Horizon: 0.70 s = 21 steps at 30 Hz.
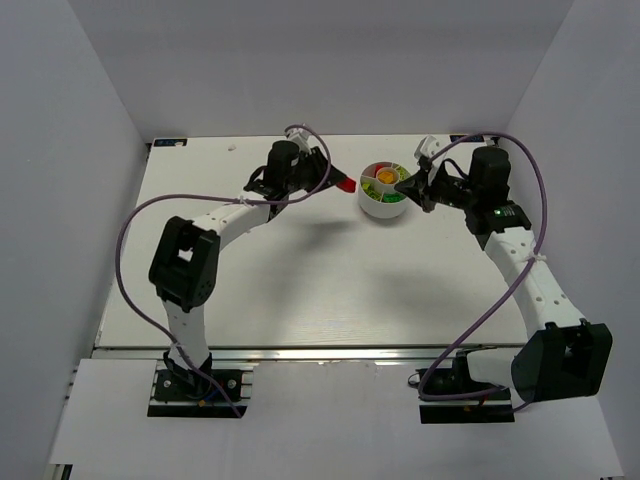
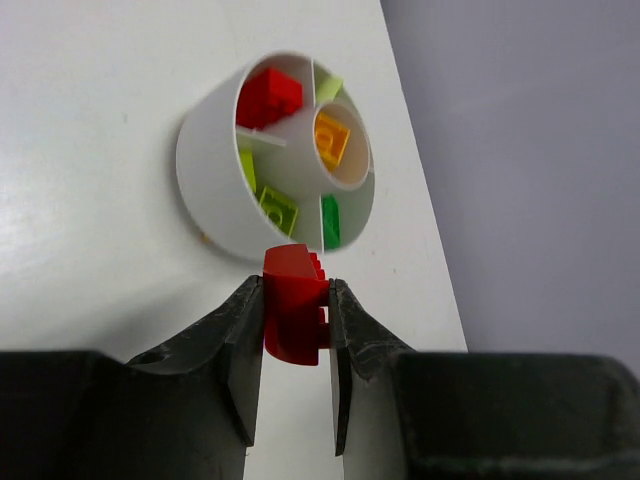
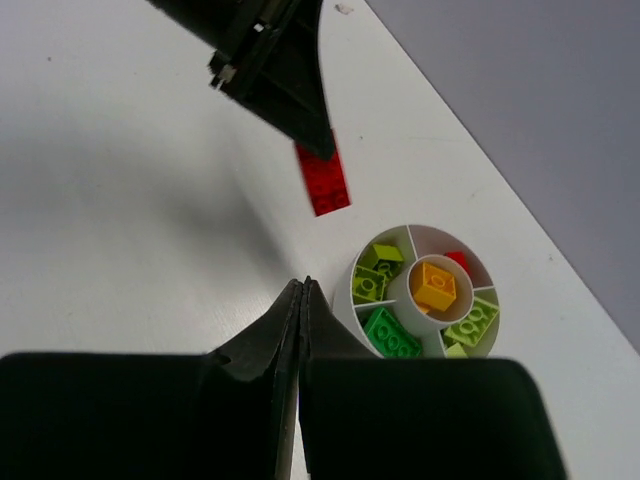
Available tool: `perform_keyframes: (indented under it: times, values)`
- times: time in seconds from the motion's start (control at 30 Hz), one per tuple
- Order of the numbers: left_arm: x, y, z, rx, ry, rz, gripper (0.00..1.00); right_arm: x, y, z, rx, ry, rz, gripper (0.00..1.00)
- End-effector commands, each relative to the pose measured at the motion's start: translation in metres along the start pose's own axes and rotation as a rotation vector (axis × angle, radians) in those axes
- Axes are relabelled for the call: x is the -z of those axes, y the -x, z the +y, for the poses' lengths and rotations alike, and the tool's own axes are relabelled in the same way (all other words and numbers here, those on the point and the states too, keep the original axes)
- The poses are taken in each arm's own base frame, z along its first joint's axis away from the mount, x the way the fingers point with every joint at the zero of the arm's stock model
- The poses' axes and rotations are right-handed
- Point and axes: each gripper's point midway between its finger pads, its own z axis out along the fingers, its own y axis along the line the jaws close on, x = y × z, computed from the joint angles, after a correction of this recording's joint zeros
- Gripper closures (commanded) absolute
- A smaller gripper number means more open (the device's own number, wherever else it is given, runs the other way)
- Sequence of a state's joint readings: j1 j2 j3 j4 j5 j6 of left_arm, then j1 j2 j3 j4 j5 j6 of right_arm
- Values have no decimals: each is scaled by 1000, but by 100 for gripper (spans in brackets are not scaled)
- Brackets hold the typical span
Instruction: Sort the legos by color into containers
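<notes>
My left gripper is partly closed, its 2 fingers pinching a long red piece by its flat sides. The piece's long axis runs straight out ahead of the jaws. Its free end pokes past my fingertips toward the white dish, which sits dead ahead just beyond that end, and apart from it as far as I can tell.

The wedge with 1 red brick already in it lies on the side of the dish nearest these jaws, a little left of the centre cup holding the orange brick. The wedges nearest the jaws hold red and yellow-green bricks. So I judge the coming move must carry the piece forward over the near wall but not past the centre cup before I let go.

My right gripper is closed flat with nothing between its fingers. The dish lies just ahead of it and to the right, closer than it is to my left jaws. But only the left has a load, so the drop is the left arm's job.
</notes>
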<state>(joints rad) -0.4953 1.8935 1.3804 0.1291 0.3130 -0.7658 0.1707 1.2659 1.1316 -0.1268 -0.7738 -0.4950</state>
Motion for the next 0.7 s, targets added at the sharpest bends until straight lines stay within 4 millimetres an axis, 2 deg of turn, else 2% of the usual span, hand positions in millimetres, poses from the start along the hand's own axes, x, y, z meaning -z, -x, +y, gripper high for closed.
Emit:
perform_keyframes:
  times: [0.0, 0.07, 0.2, 0.23, 0.27, 0.37, 0.67]
  values:
    - [-13, 44, -24, -71, -60, -121, 100, 9, -9, 4, -40, -25, 6, 100]
    - [-26, 58, -30, -83, -91, -162, 100, 12, -18, 6, -67, -33, 18, 100]
    - [-50, 72, -35, -62, -134, -208, 100, 15, -25, 7, -93, -37, 30, 100]
    - [-53, 81, -43, -64, -158, -233, 100, 16, -26, 6, -94, -41, 31, 100]
    - [-64, 76, -35, -55, -151, -225, 100, 17, -27, 5, -93, -46, 33, 100]
    - [-80, 76, -36, -48, -171, -246, 100, 19, -28, 4, -97, -52, 39, 100]
    - [-113, 72, -37, -37, -193, -260, 100, 26, -38, 8, -133, -52, 72, 100]
